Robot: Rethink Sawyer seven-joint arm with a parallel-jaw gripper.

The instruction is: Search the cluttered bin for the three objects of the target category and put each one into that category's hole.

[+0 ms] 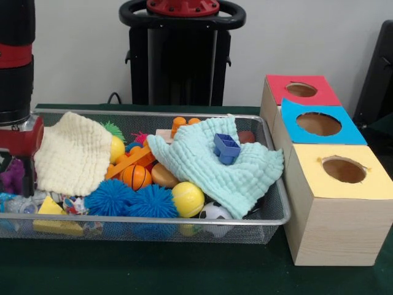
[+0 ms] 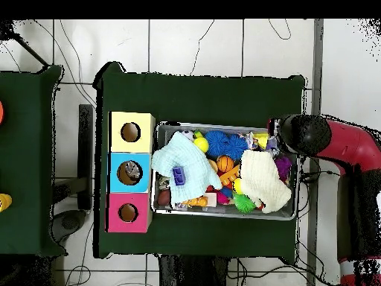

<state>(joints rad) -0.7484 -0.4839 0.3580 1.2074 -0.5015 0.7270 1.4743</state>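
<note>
Hand (image 1: 17, 138) of the red and black arm hangs over the left end of the wire bin (image 1: 270, 212); its fingers are apart. Bin contents, on the green counter (image 1: 184, 270): a cream cloth (image 1: 73, 153) at left, a mint cloth (image 1: 209, 163) at right carrying a small blue block (image 1: 226, 148), 2 blue spiky balls (image 1: 132, 200), a yellow ball (image 1: 187, 198) and an orange basketball (image 1: 136, 176) between them. 3 boxes stand just right of the bin, each with 1 hole: yellow box (image 1: 334, 203) nearest, blue box (image 1: 319, 126) in the middle, red box (image 1: 301, 91) farthest.
</note>
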